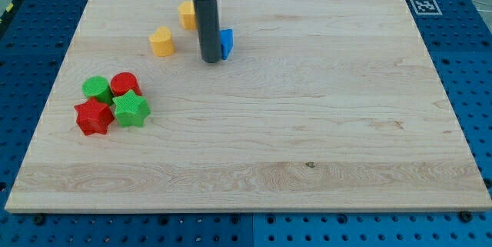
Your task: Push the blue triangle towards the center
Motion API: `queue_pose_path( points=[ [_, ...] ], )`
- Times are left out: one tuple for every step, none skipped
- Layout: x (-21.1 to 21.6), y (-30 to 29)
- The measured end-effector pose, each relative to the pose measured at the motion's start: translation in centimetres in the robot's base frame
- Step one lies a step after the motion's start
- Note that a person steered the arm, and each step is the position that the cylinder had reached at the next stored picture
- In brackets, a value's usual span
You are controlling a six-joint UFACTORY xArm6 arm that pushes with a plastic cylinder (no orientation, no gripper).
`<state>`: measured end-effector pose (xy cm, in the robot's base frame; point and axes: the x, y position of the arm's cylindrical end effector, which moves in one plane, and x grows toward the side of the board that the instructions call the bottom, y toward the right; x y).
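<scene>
1. On the pale wooden board (307, 124), smooth with fine grain, my tip (211, 61) rests touching the left side of the blue triangle (226, 43) in the upper left-centre.
2. The rod is a plain dark cylinder (no jaws, nothing held).
3. Two yellow blocks: a rounded one (161, 41) left of the tip, another (187, 14) half hidden behind the rod.
4. Clustered at the view's left, four touching: green cylinder (96, 88), red cylinder (124, 84), red star (94, 116), green star (131, 109).
</scene>
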<state>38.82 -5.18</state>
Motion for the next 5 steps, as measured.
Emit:
queue_pose_path(
  points=[
    [1.8, 1.8],
    [3.4, 2.7],
    [4.2, 0.8],
    [4.2, -3.8],
    [4.2, -8.7]
  ],
)
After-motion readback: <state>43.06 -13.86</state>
